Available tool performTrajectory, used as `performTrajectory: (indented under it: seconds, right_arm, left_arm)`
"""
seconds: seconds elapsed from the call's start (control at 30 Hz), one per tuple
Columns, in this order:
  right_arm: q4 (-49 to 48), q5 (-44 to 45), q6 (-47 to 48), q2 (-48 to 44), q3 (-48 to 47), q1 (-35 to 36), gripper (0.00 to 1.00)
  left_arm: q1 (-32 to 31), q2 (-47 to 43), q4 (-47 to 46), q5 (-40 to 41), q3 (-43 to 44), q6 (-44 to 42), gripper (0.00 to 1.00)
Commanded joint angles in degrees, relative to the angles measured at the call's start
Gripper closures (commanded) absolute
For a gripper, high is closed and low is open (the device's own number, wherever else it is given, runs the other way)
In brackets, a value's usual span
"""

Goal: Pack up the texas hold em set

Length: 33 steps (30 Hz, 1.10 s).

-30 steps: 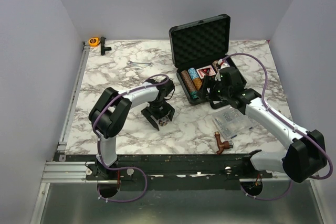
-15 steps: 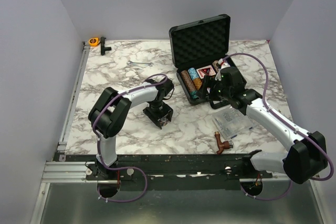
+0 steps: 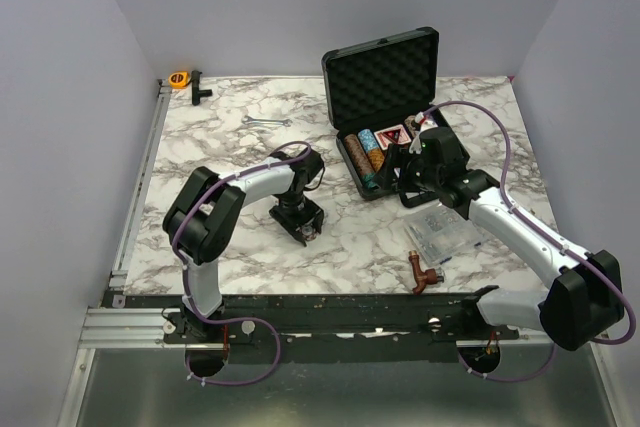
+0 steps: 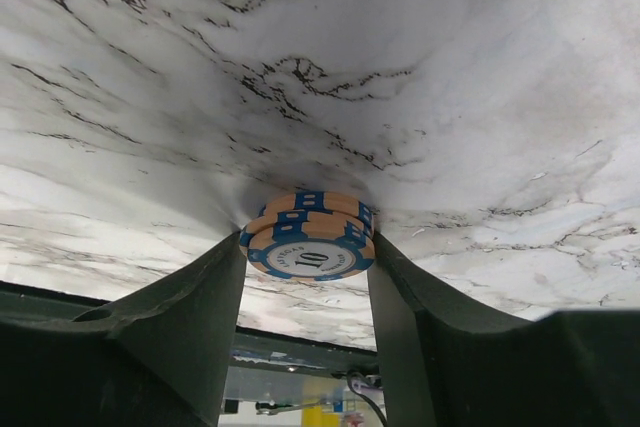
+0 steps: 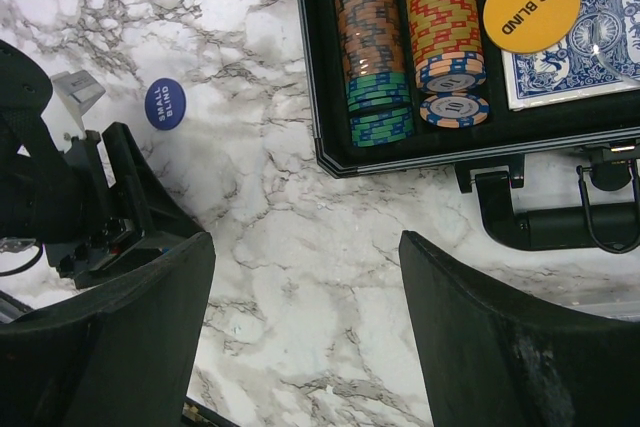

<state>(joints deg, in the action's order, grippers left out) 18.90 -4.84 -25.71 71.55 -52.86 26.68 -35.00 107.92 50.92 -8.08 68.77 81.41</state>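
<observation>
The black case (image 3: 383, 75) stands open at the back right, its lid upright. Rows of striped poker chips (image 5: 366, 37) fill its tray, beside a blue card deck (image 5: 590, 52) with a yellow "big blind" disc (image 5: 531, 8) on it. A blue "small blind" disc (image 5: 165, 103) lies on the marble left of the case. My left gripper (image 3: 303, 224) is down on the table, its fingers (image 4: 200, 297) pressed against both sides of a short stack of orange-and-blue poker chips (image 4: 308, 237). My right gripper (image 5: 305, 277) hangs open over bare marble just in front of the case.
A clear plastic compartment box (image 3: 440, 232) and a brown pipe fitting (image 3: 422, 272) lie at the front right. A wrench (image 3: 265, 122) sits mid-back, an orange tape measure (image 3: 179, 78) in the far left corner. The case handle (image 5: 560, 225) juts toward my right gripper.
The left jaws have closed in from wide apart onto the chip stack, and the left wrist has shifted slightly. The right arm has not moved.
</observation>
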Motion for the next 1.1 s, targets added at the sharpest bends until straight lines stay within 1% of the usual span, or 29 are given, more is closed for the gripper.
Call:
performTrajectory:
  seconds: [0.0, 0.07, 0.13, 0.27, 0.3, 0.33, 0.4, 0.47, 0.53, 0.6, 0.67, 0.73, 0.8, 0.97, 1.07]
  right_arm:
    - [-1.27, -1.63, 0.91, 0.11, 0.74, -0.07, 0.23]
    - [-0.89, -1.42, 0.96, -0.13, 0.57, -0.11, 0.23]
    - [-0.83, -1.06, 1.05, -1.03, 0.56, -0.06, 0.22]
    - [-1.35, -1.03, 0.99, -2.21, 1.09, -0.06, 0.22]
    - [-1.40, -1.17, 1.01, -2.23, 1.08, -0.07, 0.22]
    - [-1.38, -1.29, 0.95, -2.16, 1.07, -0.06, 0.22]
    - [-1.40, -1.48, 0.98, -1.92, 1.07, -0.06, 0.22]
    - [-1.30, -1.57, 0.96, -1.97, 1.03, -0.09, 0.22]
    - [-1.40, -1.65, 0.87, -2.16, 1.09, -0.09, 0.22]
    - [-1.37, -1.92, 0.81, -2.16, 1.09, -0.06, 0.22]
    - [-1.39, -2.31, 0.63, -2.11, 1.16, -0.05, 0.22]
    - [-1.57, -2.74, 0.41, -2.19, 1.33, -0.03, 0.22]
    - [-1.56, -3.10, 0.34, -2.37, 1.53, -0.05, 0.22]
    - [-1.73, -3.98, -0.06, -2.90, 1.96, -0.06, 0.22]
    - [-1.84, -4.44, -0.05, -3.10, 1.97, -0.09, 0.22]
  left_arm:
    - [1.18, 4.98, -1.94, 11.86, -2.90, -3.62, 0.52]
    - [1.17, 4.84, -2.74, 12.82, -3.45, -3.87, 0.52]
    - [1.38, 4.78, -4.42, 12.15, -4.34, -4.32, 0.50]
    - [1.47, 4.76, -5.42, 11.93, -4.37, -4.31, 0.40]
    - [1.52, 4.86, -5.23, 12.01, -4.08, -4.42, 0.39]
    - [1.52, 5.00, -4.87, 12.26, -3.71, -4.41, 0.40]
    - [1.51, 5.03, -4.57, 12.94, -3.62, -4.50, 0.46]
    - [1.67, 5.02, -4.84, 13.45, -4.08, -4.52, 0.54]
    - [1.85, 5.11, -4.87, 14.15, -4.26, -4.71, 0.57]
    - [1.83, 5.12, -4.60, 15.14, -4.10, -5.01, 0.56]
    - [1.94, 5.26, -4.28, 15.67, -3.91, -5.13, 0.53]
    - [2.13, 5.69, -3.31, 16.35, -3.37, -5.12, 0.46]
    - [2.27, 5.93, -2.84, 16.68, -3.16, -5.12, 0.43]
    - [2.73, 5.49, -3.24, 18.19, -3.81, -5.80, 0.43]
    - [3.09, 4.94, -4.94, 18.40, -5.20, -6.27, 0.45]
